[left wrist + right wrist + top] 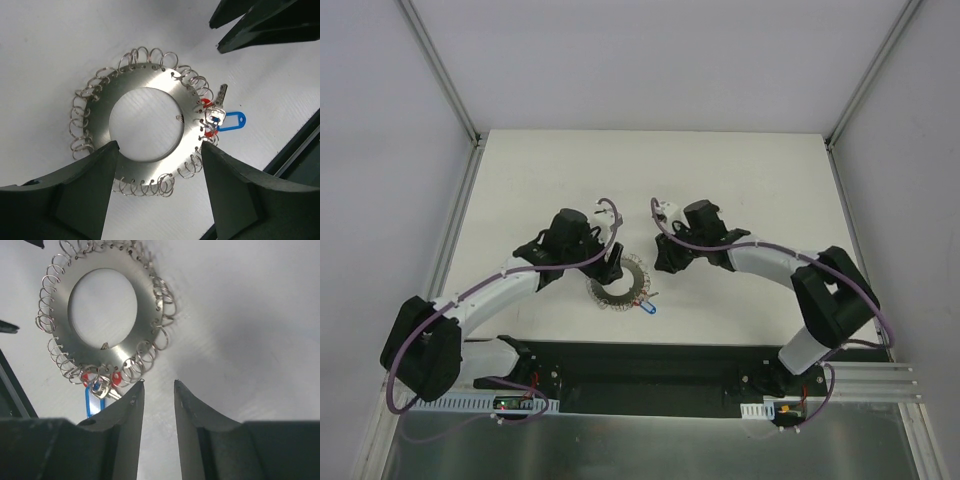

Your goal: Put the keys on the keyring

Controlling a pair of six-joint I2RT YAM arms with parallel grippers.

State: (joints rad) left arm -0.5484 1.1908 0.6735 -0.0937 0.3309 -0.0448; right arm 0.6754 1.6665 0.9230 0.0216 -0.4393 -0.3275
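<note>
The keyring, a flat grey metal ring with wiry loops round its rim, lies flat on the white table. A blue tag and a red tag sit at its rim. A small silver key lies among the loops beside them; I cannot tell whether it is hooked on. My left gripper stands open over the ring's far left rim, one finger on each side. My right gripper is open by a narrow gap with nothing in it, just off the rim near the tags.
The black base rail runs along the table's near edge, close to the blue tag. The right arm's fingers show at the top right of the left wrist view. White table stretches behind the ring, with walls on three sides.
</note>
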